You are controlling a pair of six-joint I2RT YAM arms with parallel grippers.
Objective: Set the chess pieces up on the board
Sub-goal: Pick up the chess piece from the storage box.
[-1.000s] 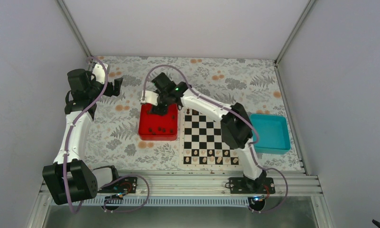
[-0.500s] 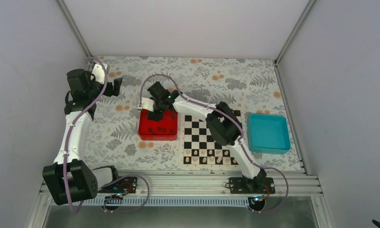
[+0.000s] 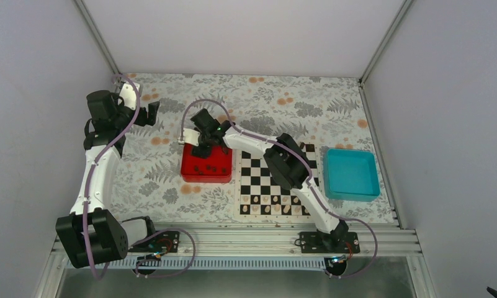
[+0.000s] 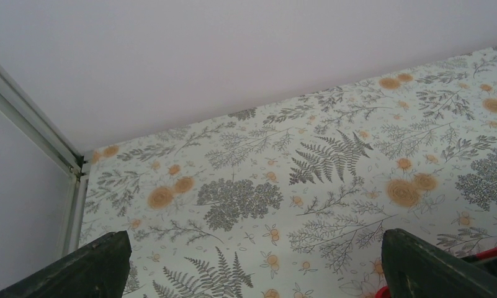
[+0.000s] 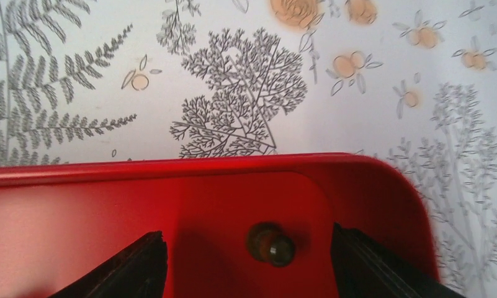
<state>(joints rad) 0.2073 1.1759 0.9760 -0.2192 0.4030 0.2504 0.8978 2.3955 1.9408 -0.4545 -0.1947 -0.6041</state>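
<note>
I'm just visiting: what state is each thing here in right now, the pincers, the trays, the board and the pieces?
Red tray: holds several loose dark pieces.
Right pincer: open, inside that tray, straddling one dark piece without gripping it.
Left pincer: open, empty, above the tablecloth.
Board: lies flat; pale pieces line its near row.
Teal tray: looks empty.
</note>
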